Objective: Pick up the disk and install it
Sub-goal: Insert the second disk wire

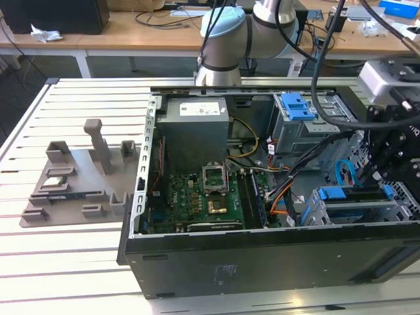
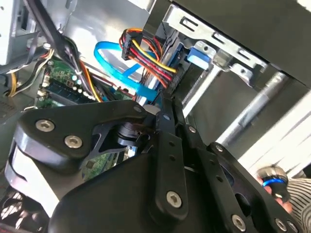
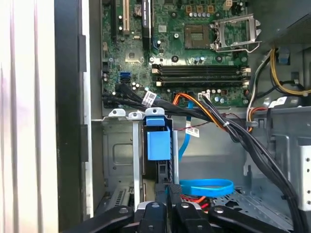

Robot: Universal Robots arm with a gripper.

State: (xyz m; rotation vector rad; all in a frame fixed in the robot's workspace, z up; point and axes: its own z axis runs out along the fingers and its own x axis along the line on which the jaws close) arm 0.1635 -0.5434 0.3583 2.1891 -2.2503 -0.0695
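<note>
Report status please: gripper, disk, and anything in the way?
Gripper at the disk, over the drive cage. Disk on edge inside the cage, blue bracket showing. Black cable bundle and blue data cable close beside.

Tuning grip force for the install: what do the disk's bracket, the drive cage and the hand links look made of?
Disk bracket: looks like blue plastic, matte and evenly coloured, moulded tab at the end.
Drive cage: probably bare sheet metal, dull grey, with stamped holes and folded tabs.
Hand links: black, semi-matte, held by silver screws; anodised metal or hard plastic, can't tell which.
</note>
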